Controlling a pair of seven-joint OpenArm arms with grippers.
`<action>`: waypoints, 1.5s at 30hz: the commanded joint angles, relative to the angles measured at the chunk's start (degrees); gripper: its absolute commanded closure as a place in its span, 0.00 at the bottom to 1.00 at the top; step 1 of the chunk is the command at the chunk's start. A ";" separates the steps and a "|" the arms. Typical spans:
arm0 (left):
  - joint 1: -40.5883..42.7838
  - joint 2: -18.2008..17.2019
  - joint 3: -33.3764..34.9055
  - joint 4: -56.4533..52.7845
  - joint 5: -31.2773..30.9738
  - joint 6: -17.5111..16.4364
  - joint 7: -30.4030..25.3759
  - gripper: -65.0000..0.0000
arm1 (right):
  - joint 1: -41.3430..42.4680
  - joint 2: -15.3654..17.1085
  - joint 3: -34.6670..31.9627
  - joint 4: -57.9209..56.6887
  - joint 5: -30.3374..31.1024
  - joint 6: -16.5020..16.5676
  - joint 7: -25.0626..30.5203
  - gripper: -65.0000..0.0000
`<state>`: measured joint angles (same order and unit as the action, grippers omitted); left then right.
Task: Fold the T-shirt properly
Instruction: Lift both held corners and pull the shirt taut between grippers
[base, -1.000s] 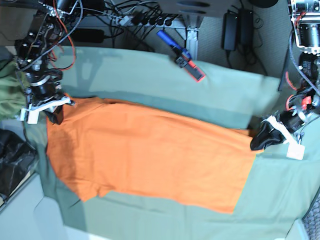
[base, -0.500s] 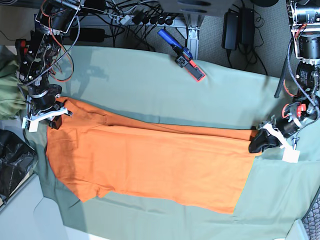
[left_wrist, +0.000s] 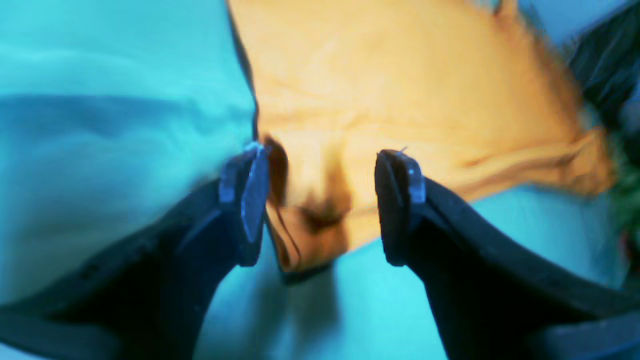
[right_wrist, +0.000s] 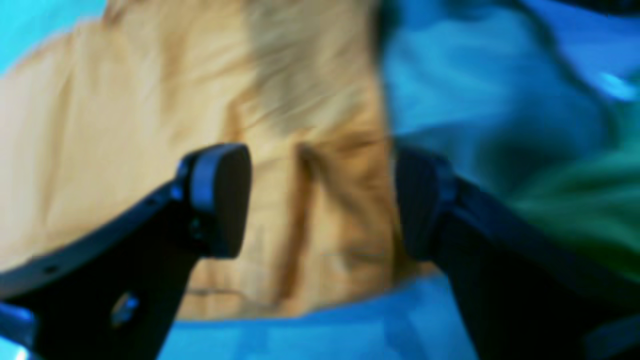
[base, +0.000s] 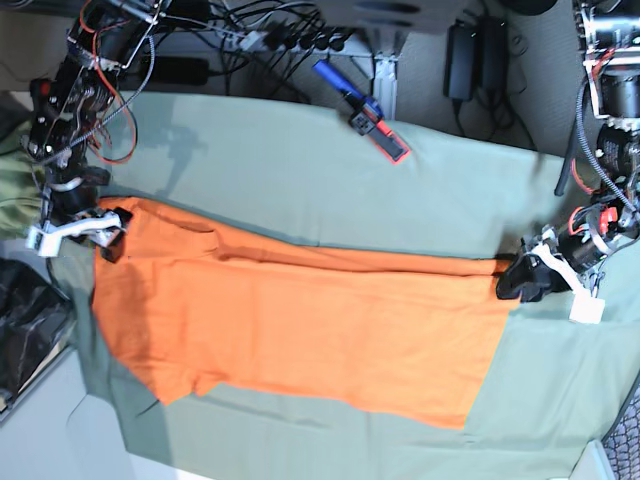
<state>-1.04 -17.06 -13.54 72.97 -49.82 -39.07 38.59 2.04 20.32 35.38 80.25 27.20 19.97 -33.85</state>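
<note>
T-shirt (base: 300, 325) lies flat on the green cloth (base: 300, 160), long axis spanning between arms. Left gripper (left_wrist: 320, 205) and right gripper (right_wrist: 320, 200) straddle opposite corners, jaws apart (nothing clamped).

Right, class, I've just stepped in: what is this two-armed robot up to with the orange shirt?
It is folding the T-shirt, which lies flat on the sage-green cloth. The left gripper sits at one end of the shirt's top edge and the right gripper at the other. Both wrist views show the jaws apart with orange fabric between them, so neither is clamped on it at this moment.
</note>
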 joint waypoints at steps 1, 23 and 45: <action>-0.11 -1.07 -0.76 0.90 -1.46 -0.93 -0.61 0.43 | -0.02 1.55 1.66 0.94 1.73 3.19 0.79 0.32; 2.16 -1.64 -1.53 0.81 -2.49 -0.93 -0.48 0.42 | 0.66 2.62 -1.18 -9.77 6.47 3.19 5.38 0.32; 0.33 4.44 4.26 0.79 7.76 6.12 -5.16 0.42 | 0.94 -2.36 -4.11 -9.77 5.27 3.19 5.33 0.38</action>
<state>0.08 -12.29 -9.28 73.12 -42.39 -33.61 33.17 2.44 17.28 31.16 69.76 32.47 19.99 -27.86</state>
